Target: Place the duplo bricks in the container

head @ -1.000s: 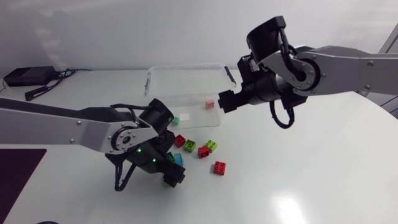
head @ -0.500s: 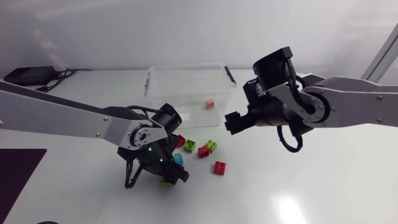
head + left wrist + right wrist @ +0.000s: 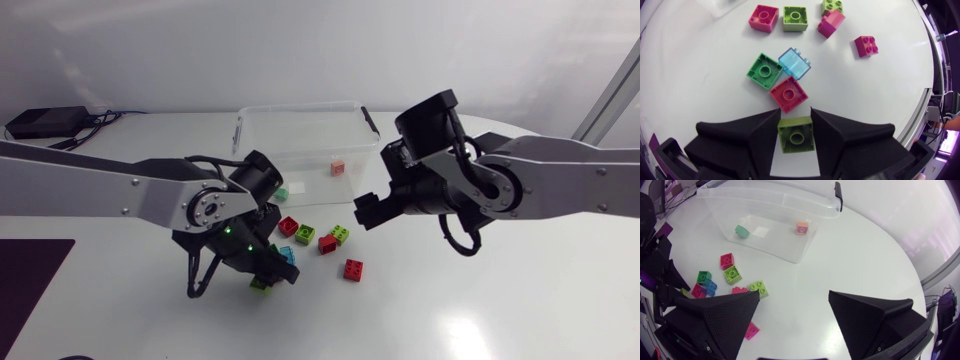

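Note:
My left gripper (image 3: 795,117) is shut on a lime green duplo brick (image 3: 795,136), which sits between its fingers just above the table; from overhead that gripper (image 3: 265,278) is at the near side of the brick cluster. Right ahead of it lie a red brick (image 3: 788,94), a dark green brick (image 3: 764,71) and a light blue brick (image 3: 794,63). Several more red and lime bricks (image 3: 327,243) lie beyond. My right gripper (image 3: 368,212) hangs open and empty beside the cluster, in front of the clear container (image 3: 300,140), which holds an orange brick (image 3: 338,168) and a teal brick (image 3: 281,193).
A lone red brick (image 3: 353,269) lies nearest the table's front. A black box with cables (image 3: 45,122) sits at the back left, and a dark mat (image 3: 25,280) lies at the left edge. The container's lid latch (image 3: 838,189) sticks out at its far corner.
My left gripper has closed on the lime green brick and drawn slightly left with it. My right arm has come down from over the container toward the bricks.

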You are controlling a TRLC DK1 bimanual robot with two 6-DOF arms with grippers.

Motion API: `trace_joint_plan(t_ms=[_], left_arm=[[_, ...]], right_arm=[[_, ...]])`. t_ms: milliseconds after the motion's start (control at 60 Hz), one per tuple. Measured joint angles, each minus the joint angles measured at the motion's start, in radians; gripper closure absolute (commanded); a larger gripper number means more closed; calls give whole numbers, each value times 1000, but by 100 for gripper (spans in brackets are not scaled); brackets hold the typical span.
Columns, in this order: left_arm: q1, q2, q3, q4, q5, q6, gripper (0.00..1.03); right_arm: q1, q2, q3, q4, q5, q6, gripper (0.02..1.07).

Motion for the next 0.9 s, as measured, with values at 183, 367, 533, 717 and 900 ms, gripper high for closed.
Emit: trace_joint_plan(t_ms=[183,367,533,717,900], left_arm=[[0,-3,-11,-1,-12,18,40],[0,13,-33,-6,-24,30,30],[-5,13,-45,-30,-27,37,29],[-29,13,-69,-34,-27,40,29],[-36,13,-93,-32,-36,51,36]], right_arm=[[9,0,-13,0,0,0,7],[15,-4,-31,0,0,0,7],[17,-19,-31,0,0,0,7],[19,-28,-39,0,0,0,7],[19,-30,-48,0,0,0,7]])
